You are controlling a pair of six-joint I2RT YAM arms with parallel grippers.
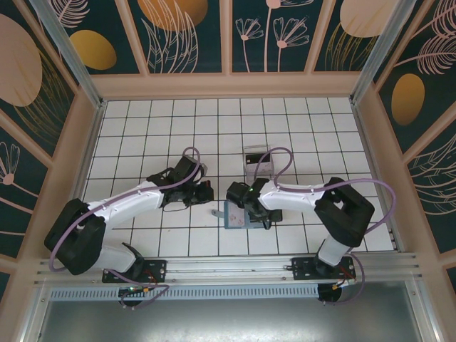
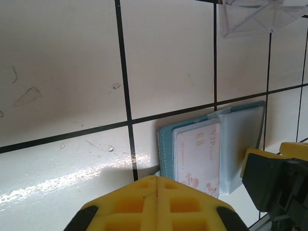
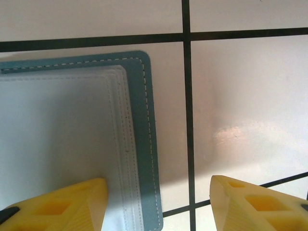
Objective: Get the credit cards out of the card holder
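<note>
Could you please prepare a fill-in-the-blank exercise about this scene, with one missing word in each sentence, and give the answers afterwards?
1. The left end effector is ____ and holds nothing.
2. The right end effector is ____, with one finger over the card holder.
3. The card in the holder's clear pocket bears the letters ____.
4. The white table is marked with a grid of ____ lines.
Missing words: shut; open; VIP; black.

On table (image 1: pixel 164 128): tray (image 1: pixel 258 162) behind card holder (image 1: pixel 231 215), card (image 2: pixel 196 154) inside.
</note>
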